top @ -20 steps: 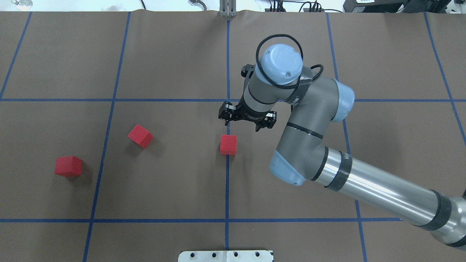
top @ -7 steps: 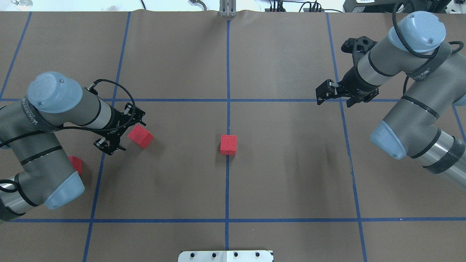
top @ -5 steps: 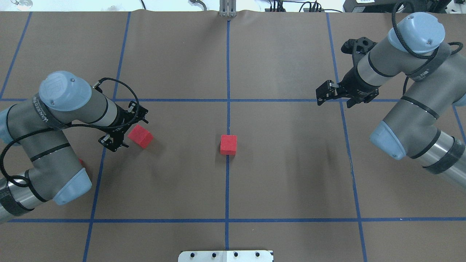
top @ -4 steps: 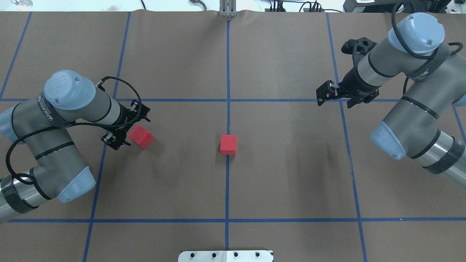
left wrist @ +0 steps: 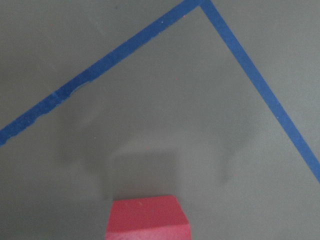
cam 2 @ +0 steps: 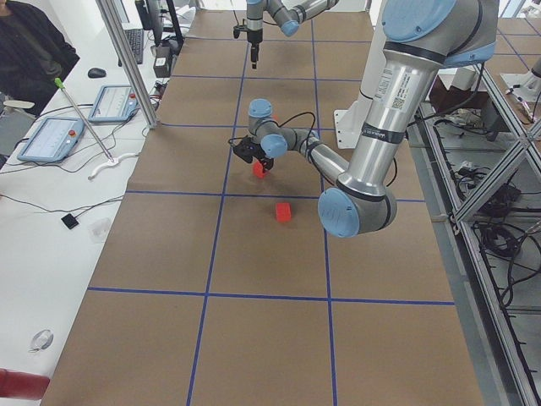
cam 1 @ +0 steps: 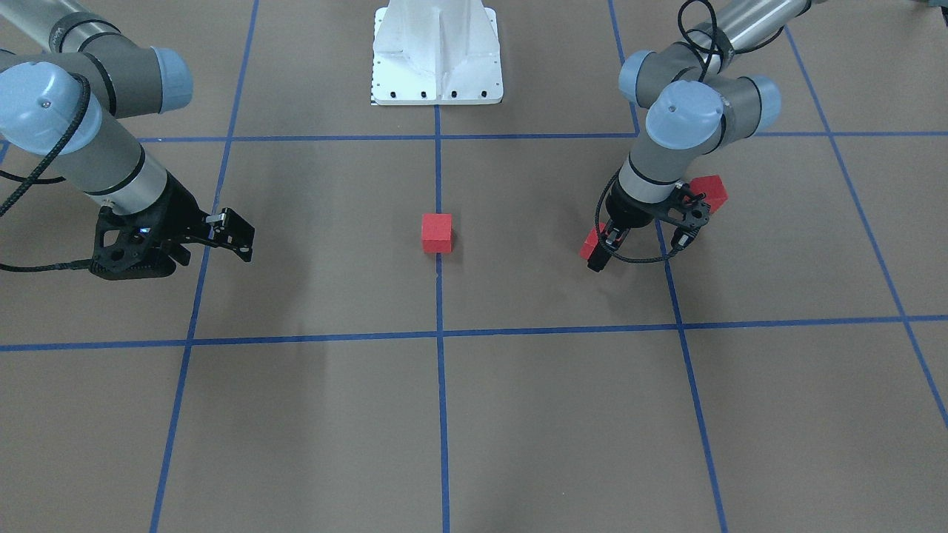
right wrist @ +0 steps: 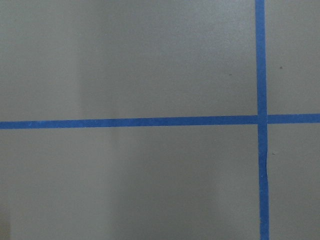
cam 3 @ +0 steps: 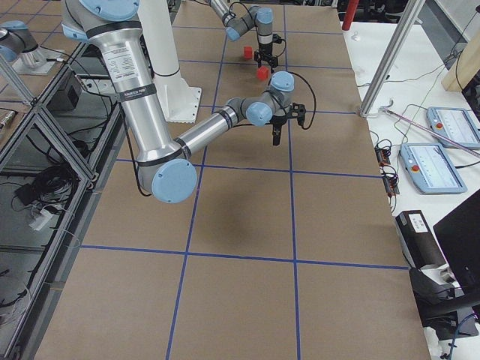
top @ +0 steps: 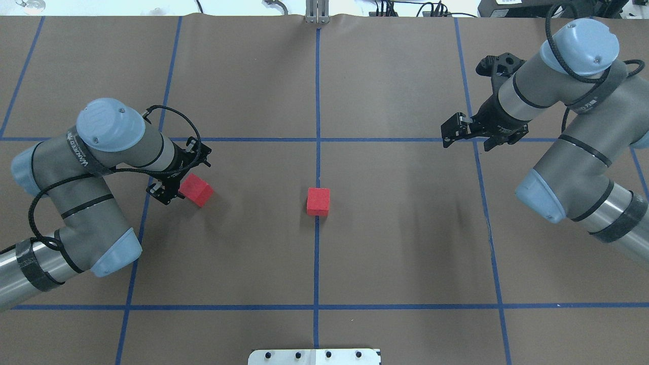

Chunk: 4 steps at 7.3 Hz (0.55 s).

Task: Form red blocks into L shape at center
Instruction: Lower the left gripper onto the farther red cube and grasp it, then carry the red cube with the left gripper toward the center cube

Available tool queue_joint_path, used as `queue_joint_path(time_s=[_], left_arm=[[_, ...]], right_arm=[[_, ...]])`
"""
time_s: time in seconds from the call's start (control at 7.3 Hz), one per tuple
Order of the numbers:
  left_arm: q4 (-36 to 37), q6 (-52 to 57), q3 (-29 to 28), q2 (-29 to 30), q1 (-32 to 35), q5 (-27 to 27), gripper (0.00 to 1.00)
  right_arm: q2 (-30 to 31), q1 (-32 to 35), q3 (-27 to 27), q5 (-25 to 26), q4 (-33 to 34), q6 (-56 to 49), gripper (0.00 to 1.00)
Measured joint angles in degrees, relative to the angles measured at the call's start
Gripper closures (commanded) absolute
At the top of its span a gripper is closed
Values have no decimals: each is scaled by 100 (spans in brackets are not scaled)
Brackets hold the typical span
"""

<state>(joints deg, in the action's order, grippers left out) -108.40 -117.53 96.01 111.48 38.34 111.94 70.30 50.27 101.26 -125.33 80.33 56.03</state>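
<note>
One red block point(top: 318, 201) sits on the blue centre line, also in the front view point(cam 1: 436, 233). A second red block point(top: 195, 189) lies tilted at mid-left. My left gripper point(top: 181, 173) hovers open at this block's left edge; in the front view point(cam 1: 643, 238) it half hides the block point(cam 1: 590, 243). The left wrist view shows that block point(left wrist: 148, 218) at its bottom edge, with no fingers in sight. The third red block point(cam 1: 709, 194) lies behind the left arm and is hidden from overhead. My right gripper point(top: 474, 134) is open and empty at the far right.
Brown table point(top: 405, 243) with a blue tape grid. The white robot base plate point(top: 314, 356) is at the near edge, and shows in the front view point(cam 1: 437, 55). A person point(cam 2: 30, 46) and tablets are beside the table's far side.
The right arm left the centre block and pulled back to the far right, then stayed still. The left arm came in from the left, moved up to the mid-left block and now covers the third block.
</note>
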Motion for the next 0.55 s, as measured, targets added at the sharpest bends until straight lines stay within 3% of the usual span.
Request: queue_joint_path(time_s=[0.14, 0.27, 0.55], left_arm=[[2, -3, -13, -6, -2, -21, 77], [5, -4, -25, -12, -5, -38, 100], [19, 9, -6, 26, -24, -27, 100]], right_arm=[[-3, 0, 0, 0, 0, 4, 1], [-4, 0, 8, 0, 0, 16, 1], [-5, 0, 32, 0, 0, 52, 1]])
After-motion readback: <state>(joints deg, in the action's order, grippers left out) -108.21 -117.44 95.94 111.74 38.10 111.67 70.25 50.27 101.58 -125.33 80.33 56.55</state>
